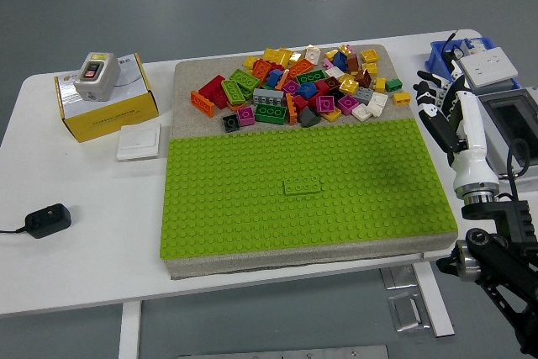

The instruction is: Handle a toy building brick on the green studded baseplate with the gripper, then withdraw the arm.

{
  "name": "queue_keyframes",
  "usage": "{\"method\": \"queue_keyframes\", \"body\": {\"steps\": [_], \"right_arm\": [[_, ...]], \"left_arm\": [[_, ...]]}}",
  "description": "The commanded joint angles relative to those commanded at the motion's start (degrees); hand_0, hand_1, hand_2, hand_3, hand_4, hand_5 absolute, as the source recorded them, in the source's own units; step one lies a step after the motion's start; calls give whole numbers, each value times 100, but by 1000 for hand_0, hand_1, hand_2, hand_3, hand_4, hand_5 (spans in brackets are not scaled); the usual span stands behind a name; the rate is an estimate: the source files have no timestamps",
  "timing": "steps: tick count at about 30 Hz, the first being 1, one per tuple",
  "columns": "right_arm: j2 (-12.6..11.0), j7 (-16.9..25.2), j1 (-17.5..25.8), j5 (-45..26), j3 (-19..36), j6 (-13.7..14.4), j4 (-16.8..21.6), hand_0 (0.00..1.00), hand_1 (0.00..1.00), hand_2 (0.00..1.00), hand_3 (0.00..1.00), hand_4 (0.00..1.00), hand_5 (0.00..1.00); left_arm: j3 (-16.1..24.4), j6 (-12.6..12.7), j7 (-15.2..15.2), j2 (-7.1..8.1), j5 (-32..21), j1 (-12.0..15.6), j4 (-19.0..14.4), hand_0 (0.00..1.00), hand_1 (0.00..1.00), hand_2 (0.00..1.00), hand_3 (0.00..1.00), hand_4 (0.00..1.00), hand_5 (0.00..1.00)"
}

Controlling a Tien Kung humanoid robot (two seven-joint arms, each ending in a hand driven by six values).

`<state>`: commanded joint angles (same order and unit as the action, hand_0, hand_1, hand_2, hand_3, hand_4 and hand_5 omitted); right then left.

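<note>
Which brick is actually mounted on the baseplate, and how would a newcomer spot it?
Find the green studded baseplate filling the table's middle. Near its centre sits one green brick, alone; every other brick lies in the pile beyond the plate's far edge.
</note>
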<state>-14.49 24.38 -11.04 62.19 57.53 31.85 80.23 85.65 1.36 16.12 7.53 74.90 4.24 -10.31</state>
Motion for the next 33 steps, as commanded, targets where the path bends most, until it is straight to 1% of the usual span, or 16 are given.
{"method": "queue_keyframes", "body": {"steps": [1,2,7,8,13,14,19,20,21,25,26,32,33], "right_arm": [[-1,-20,11,31,0,4,21,656,721,869,998,535,555],[-1,-40,20,65,-3,4,44,627,697,865,998,526,548],[-2,-123,36,255,-43,7,144,627,697,865,998,526,548],[-1,-131,37,279,-48,10,155,599,668,813,983,543,570],[12,-155,45,340,-60,20,177,599,668,813,983,543,570],[13,-162,48,350,-58,21,179,583,660,781,919,541,574],[22,-201,82,411,-57,29,185,583,660,781,919,541,574],[26,-205,88,418,-58,31,185,578,643,764,897,532,571],[33,-210,95,428,-59,32,183,578,643,764,897,532,571],[44,-175,114,417,-45,37,192,578,643,764,897,532,571],[44,-158,115,416,-39,35,202,576,537,725,866,502,547],[57,-86,115,414,-26,14,248,576,537,725,866,502,547],[57,-88,115,417,-32,11,249,561,520,728,884,496,543]], "left_arm": [[4,2,4,5,1,3,0,692,701,699,759,444,450],[7,3,8,10,1,7,0,692,701,700,757,444,452],[16,7,19,29,6,1,0,692,701,700,757,444,452],[12,7,18,30,2,-4,0,692,701,700,756,444,452],[-1,0,31,28,-14,-7,0,692,701,700,756,444,452],[0,-1,34,25,-15,-2,0,692,701,701,757,445,453],[41,30,54,-27,56,36,0,692,701,701,757,445,453],[61,45,64,-38,95,41,0,692,702,702,759,447,454],[85,65,81,-52,143,47,0,692,702,702,759,447,454],[104,94,109,-65,191,54,0,692,702,702,759,447,454],[102,97,110,-64,185,55,0,693,702,702,762,452,456],[63,115,110,-46,121,54,0,693,702,702,762,452,456],[54,118,110,-43,109,53,0,693,703,701,762,452,455]]}}
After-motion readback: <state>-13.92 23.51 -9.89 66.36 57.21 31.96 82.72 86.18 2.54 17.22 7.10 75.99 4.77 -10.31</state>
